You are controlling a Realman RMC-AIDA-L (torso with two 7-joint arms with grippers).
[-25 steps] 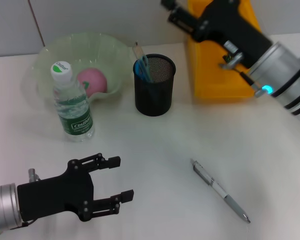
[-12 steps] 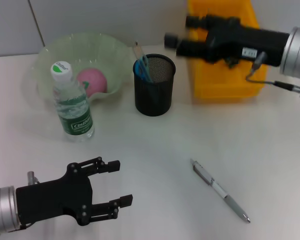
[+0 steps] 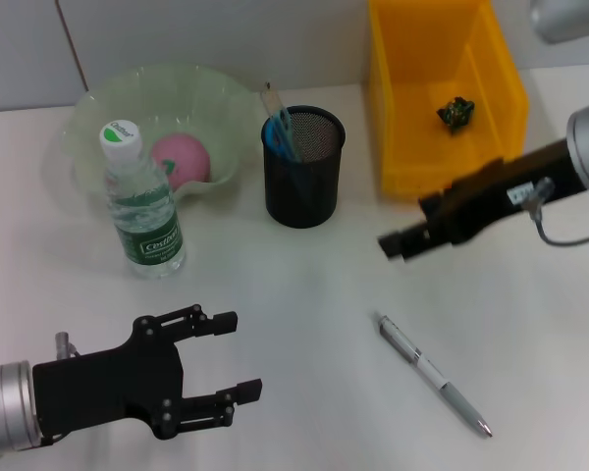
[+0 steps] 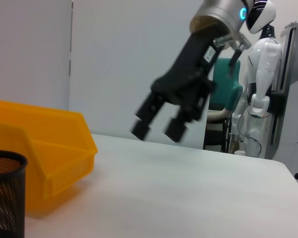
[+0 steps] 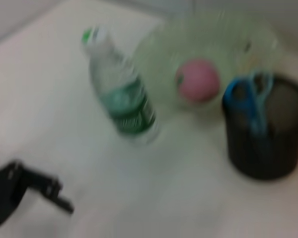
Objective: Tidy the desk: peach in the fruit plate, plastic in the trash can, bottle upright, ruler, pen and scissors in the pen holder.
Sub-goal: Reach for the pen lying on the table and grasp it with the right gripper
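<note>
Currently the right gripper [image 3: 393,244] hangs over the middle of the desk [image 3: 304,294], just in front of the yellow trash can [image 3: 393,147], fingers wide open and holding nothing; the left wrist view shows the same two fingers [image 4: 146,119] apart above the bare top. Left gripper [image 3: 226,358] sits at the near left edge, fingers wide open, empty.

Pen [image 3: 434,374] lies flat on the desk toward the near right, well apart from both grippers, tip pointing to the near right corner. Pen holder [image 3: 303,167] stands mid-back, with blue-handled scissors [image 3: 280,134] and a ruler [image 3: 269,99] sticking out of it. Plastic scrap [image 3: 455,112] lies inside the trash can at the far right. Bottle [image 3: 142,201] stands upright at the left, just in front of the fruit plate [image 3: 108,108], cap on. Peach [image 3: 182,160] rests in the plate at the far left corner.
</note>
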